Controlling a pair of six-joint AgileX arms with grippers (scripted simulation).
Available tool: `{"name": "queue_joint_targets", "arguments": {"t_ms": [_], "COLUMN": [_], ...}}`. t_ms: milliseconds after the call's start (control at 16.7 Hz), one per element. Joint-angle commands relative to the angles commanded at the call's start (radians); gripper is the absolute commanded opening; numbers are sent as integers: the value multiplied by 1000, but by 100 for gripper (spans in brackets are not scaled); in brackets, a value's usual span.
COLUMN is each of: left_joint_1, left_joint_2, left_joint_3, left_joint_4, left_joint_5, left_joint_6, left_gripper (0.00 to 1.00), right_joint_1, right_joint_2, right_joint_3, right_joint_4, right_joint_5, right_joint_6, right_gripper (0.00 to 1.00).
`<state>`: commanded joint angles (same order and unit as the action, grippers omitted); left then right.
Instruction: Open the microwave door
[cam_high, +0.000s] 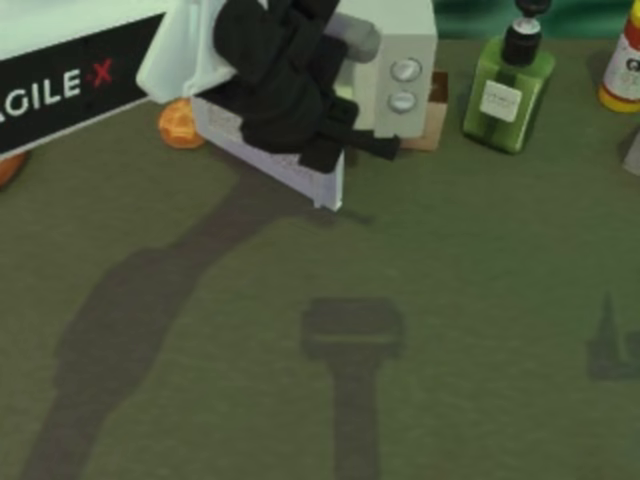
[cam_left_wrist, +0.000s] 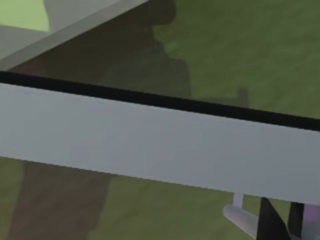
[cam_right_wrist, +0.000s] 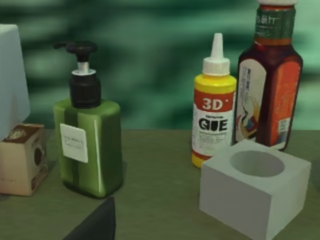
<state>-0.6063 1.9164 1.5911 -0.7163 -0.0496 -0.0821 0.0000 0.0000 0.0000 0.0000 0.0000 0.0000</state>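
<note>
A: What was on the left side of the table?

B: My left arm (cam_high: 60, 75) reached in from the left edge. An orange ball (cam_high: 180, 124) sat just under it. Next came the microwave (cam_high: 400, 45), at the back of the table, a bit left of the middle.

A: And the microwave door (cam_high: 275, 155)?

B: It was swung out toward the front, well away from the knob panel. The left gripper (cam_high: 365, 148) was right at the door's free end, left of the two silver knobs (cam_high: 404, 85).

A: Was the claw holding the door?

B: I could not tell. The black wrist hid the fingers.

A: What was farther right?

B: A small brown box (cam_high: 436, 112) touched the microwave. Then a green pump bottle (cam_high: 507, 90), a yellow glue bottle (cam_right_wrist: 213, 107), a dark sauce bottle (cam_right_wrist: 267, 80) and a grey block with a round hole (cam_right_wrist: 255, 187). The right gripper was out of sight.
</note>
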Motion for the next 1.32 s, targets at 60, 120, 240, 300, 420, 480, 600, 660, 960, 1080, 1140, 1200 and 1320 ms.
{"name": "queue_joint_targets", "arguments": {"t_ms": [60, 120, 240, 300, 420, 480, 600, 660, 960, 1080, 1140, 1200, 1320], "left_joint_1": [0, 0, -6, -5, 6, 13, 29, 35, 40, 40, 40, 40, 40], "left_joint_2": [0, 0, 2, 1, -16, -31, -59, -69, -74, -74, -74, -74, -74], "left_joint_3": [0, 0, -2, -5, -28, -42, -73, -87, -98, -98, -98, -98, -98], "left_joint_4": [0, 0, 0, 0, 6, 11, 22, 24, 25, 25, 25, 25, 25], "left_joint_5": [0, 0, 7, 9, 24, 35, 60, 70, 77, 77, 77, 77, 77], "left_joint_6": [0, 0, -4, -1, 30, 52, 100, 119, 132, 132, 132, 132, 132], "left_gripper": [0, 0, 0, 0, 0, 0, 0, 0, 0, 0, 0, 0, 0], "right_joint_1": [0, 0, 0, 0, 0, 0, 0, 0, 0, 0, 0, 0, 0], "right_joint_2": [0, 0, 0, 0, 0, 0, 0, 0, 0, 0, 0, 0, 0], "right_joint_3": [0, 0, 0, 0, 0, 0, 0, 0, 0, 0, 0, 0, 0], "right_joint_4": [0, 0, 0, 0, 0, 0, 0, 0, 0, 0, 0, 0, 0], "right_joint_5": [0, 0, 0, 0, 0, 0, 0, 0, 0, 0, 0, 0, 0], "right_joint_6": [0, 0, 0, 0, 0, 0, 0, 0, 0, 0, 0, 0, 0], "right_gripper": [100, 100, 100, 100, 100, 100, 100, 100, 100, 100, 100, 100, 100]}}
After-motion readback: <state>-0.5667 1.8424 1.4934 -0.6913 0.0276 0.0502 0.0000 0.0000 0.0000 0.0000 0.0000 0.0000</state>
